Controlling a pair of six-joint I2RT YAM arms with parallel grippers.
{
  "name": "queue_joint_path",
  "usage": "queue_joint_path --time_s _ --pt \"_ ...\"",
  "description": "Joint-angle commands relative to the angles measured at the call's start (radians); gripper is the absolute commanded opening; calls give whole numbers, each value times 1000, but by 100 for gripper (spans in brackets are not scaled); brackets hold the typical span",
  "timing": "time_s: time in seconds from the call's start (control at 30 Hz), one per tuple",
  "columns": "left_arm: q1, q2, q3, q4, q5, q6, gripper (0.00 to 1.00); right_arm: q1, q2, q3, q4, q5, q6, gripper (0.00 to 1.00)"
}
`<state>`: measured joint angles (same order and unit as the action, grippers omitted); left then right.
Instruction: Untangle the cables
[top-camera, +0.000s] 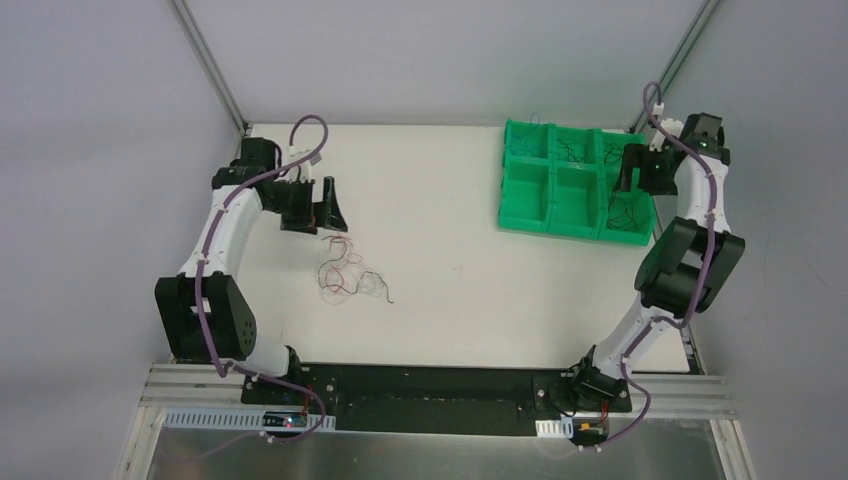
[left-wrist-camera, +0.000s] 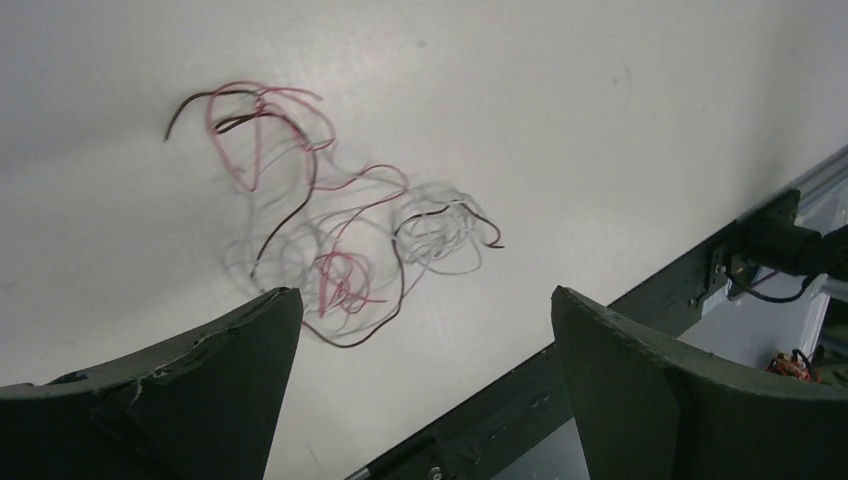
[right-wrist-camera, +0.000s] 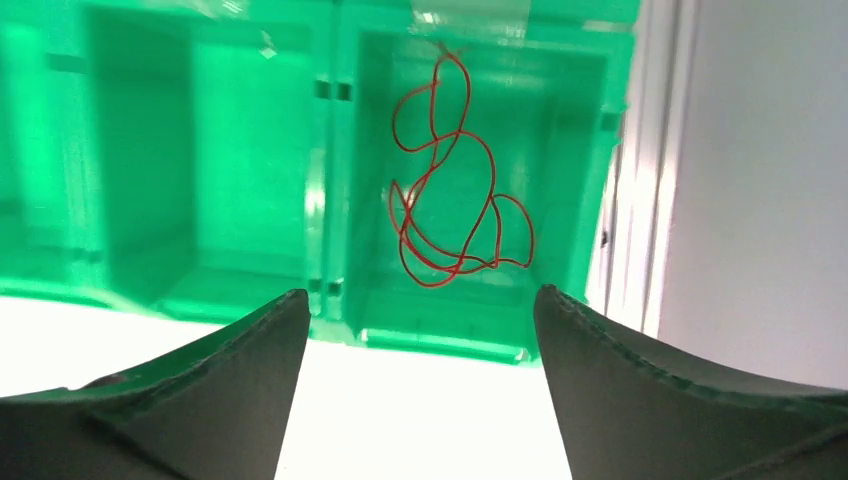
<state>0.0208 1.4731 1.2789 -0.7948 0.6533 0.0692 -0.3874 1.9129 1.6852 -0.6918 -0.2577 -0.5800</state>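
**Operator:** What is in the containers?

**Spotter:** You have one green tray (top-camera: 525, 215) of six compartments, two rows of three, at the far right of the table (top-camera: 450, 320). In its near-right compartment lies a red wire (right-wrist-camera: 450, 200), curled in several loops and lying on its own. Its long axis runs from the compartment's near wall towards its far wall. In the top view you can also make out thin dark wires (top-camera: 572, 152) in the far row, but they are too fine to count.

**Operator:** And the cables themselves?

**Spotter:** Your cables (top-camera: 345, 270) lie in a loose bunch on the table, left of centre and well apart from the tray. Red, black and whitish strands cross each other there. The bunch is stretched slantwise, from far-left to near-right, and a black end sticks out at the near-right tip.

**Operator:** The pincers?

**Spotter:** Your left pincer (top-camera: 318, 222) hangs just beyond the far-left end of the bunch, spread wide, with nothing between its fingers. Your right pincer (right-wrist-camera: 420, 300) is over the near-right part of the tray, facing the compartment with the red wire. It too is spread wide and grips nothing.
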Motion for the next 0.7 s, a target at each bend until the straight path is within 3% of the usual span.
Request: queue_joint_path --time_s 0.0,0.1,0.3,0.37,0.57,0.67 --pt "97 2 -61 -121 -97 76 99 2 -156 74 -77 -80 1 88" --pt "103 48 -106 -120 -92 66 92 29 -202 95 -128 -137 41 90" --pt "64 239 -147 -39 1 -64 63 151 -341 -23 -184 -304 184 90" --pt "-6 284 -153 29 39 -130 52 225 -393 -99 -164 -322 218 90" --pt "-310 376 10 124 216 -186 3 377 -488 -291 -92 -374 261 87" --pt "-328 323 33 150 294 -174 0 429 -500 -339 -70 -385 278 82"
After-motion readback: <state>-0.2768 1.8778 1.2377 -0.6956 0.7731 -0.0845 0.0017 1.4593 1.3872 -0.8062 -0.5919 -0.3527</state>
